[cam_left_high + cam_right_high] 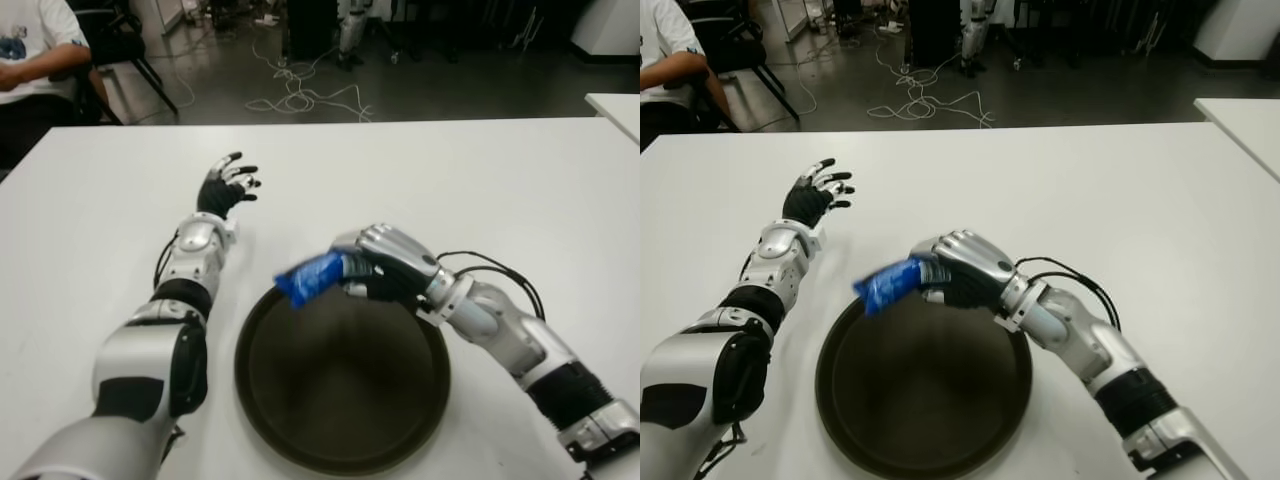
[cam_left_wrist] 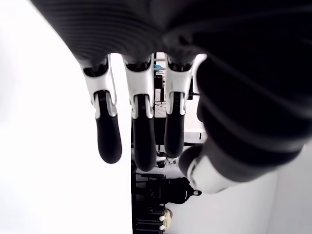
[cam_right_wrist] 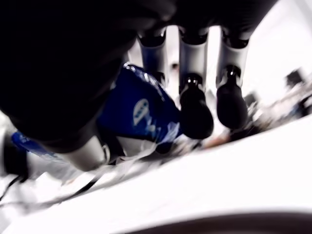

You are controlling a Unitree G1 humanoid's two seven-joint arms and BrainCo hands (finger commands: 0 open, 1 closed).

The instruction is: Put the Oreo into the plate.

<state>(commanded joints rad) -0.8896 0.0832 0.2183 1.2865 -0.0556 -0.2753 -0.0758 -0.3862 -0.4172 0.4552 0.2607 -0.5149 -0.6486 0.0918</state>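
Observation:
A blue Oreo packet (image 1: 311, 277) is held in my right hand (image 1: 372, 262), whose fingers are curled round it. The packet sticks out leftward over the far rim of the dark round plate (image 1: 340, 395), a little above it. In the right wrist view the blue wrapper (image 3: 141, 114) sits between thumb and fingers. My left hand (image 1: 228, 184) shows farther out on the white table (image 1: 450, 180), left of the plate, with fingers spread and nothing in them; the left wrist view shows the same straight fingers (image 2: 108, 136).
A person's arm and white shirt (image 1: 30, 50) show at the table's far left corner beside a chair. Cables (image 1: 300, 95) lie on the floor beyond the table. A second white table edge (image 1: 615, 105) shows at the far right.

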